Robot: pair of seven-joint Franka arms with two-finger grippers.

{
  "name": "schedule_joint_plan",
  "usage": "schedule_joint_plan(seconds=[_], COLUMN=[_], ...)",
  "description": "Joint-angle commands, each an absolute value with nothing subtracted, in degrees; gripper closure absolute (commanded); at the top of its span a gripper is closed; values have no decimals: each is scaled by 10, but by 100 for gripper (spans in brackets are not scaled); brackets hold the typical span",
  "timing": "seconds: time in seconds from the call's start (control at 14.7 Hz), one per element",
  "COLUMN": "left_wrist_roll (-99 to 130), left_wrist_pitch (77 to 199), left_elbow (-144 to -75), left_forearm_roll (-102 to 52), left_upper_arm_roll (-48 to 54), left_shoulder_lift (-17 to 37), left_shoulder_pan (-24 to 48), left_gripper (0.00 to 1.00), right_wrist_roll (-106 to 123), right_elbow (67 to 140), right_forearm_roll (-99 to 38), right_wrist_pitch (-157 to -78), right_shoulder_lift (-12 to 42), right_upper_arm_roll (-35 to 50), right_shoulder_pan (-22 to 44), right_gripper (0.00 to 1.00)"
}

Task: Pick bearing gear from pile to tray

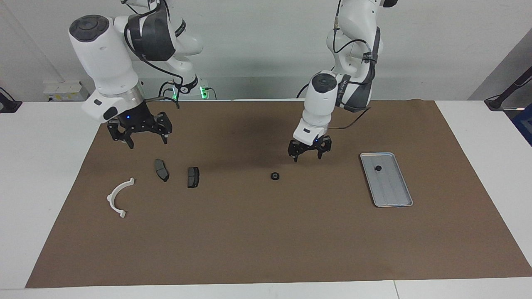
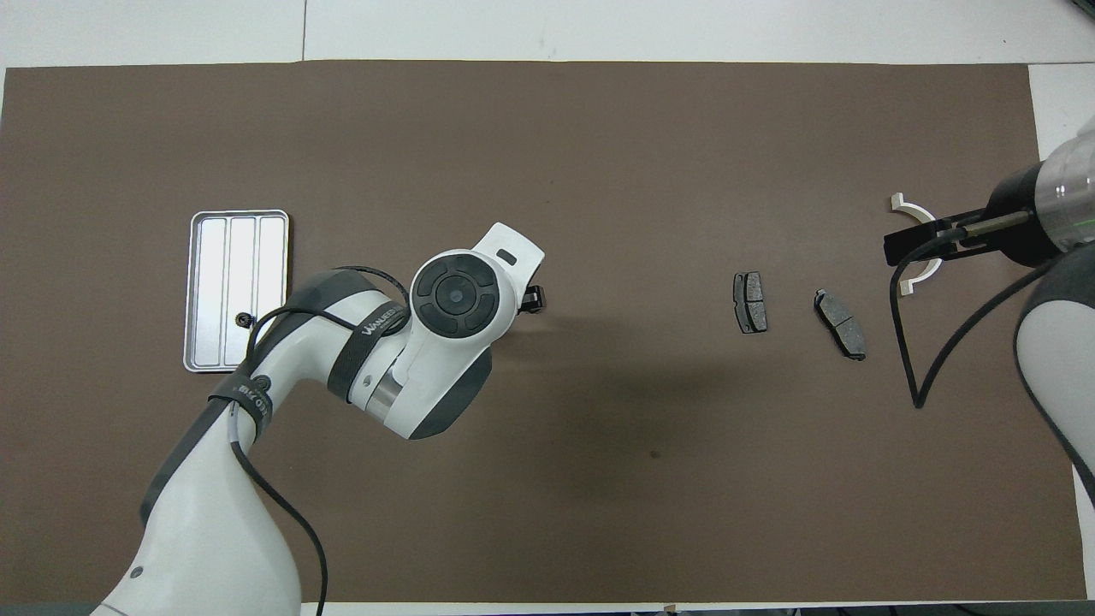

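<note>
Fingers of both grippers are seen spread apart, nothing held. The left gripper is raised over the brown mat, just above a small black bearing gear lying mid-table. A second tiny black piece is seen in the silver tray toward the left arm's end. The right gripper is hung over the mat above two dark brake pads; a white half-ring bracket lies farther from the robots than these.
</note>
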State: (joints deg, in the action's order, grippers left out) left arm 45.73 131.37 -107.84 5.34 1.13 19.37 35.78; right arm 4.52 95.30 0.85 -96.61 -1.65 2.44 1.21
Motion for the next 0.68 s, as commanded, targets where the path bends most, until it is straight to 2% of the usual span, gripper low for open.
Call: schedule_joint_plan(seconds=[0.0,0.14,0.34,0.61], left_wrist_roll=[479,479,488,491], left_wrist_pitch=[1290,1294,1262,1241], left_elbow=[-1006,-1001,-922,-916], left_forearm_roll=[64,64,66,73], left_upper_arm_roll=[-1,-1,-10,-11], left_shoulder_lift=[250,262,326,325], left_shoulder_pan=[381,380,382,382], left_gripper=[0,0,0,0], right_wrist_roll=[62,61,61,58], right_elbow=[973,975,978,983], right_forearm_roll=[-4,-4,-4,-3], right_wrist_pitch=[-963,-967,-969,-964], right_shoulder_lift=[-34,-33,-30,-31], right_upper_arm_roll=[17,17,17,16], right_shoulder_pan=[7,5,4,4], right_gripper=[0,0,0,0])
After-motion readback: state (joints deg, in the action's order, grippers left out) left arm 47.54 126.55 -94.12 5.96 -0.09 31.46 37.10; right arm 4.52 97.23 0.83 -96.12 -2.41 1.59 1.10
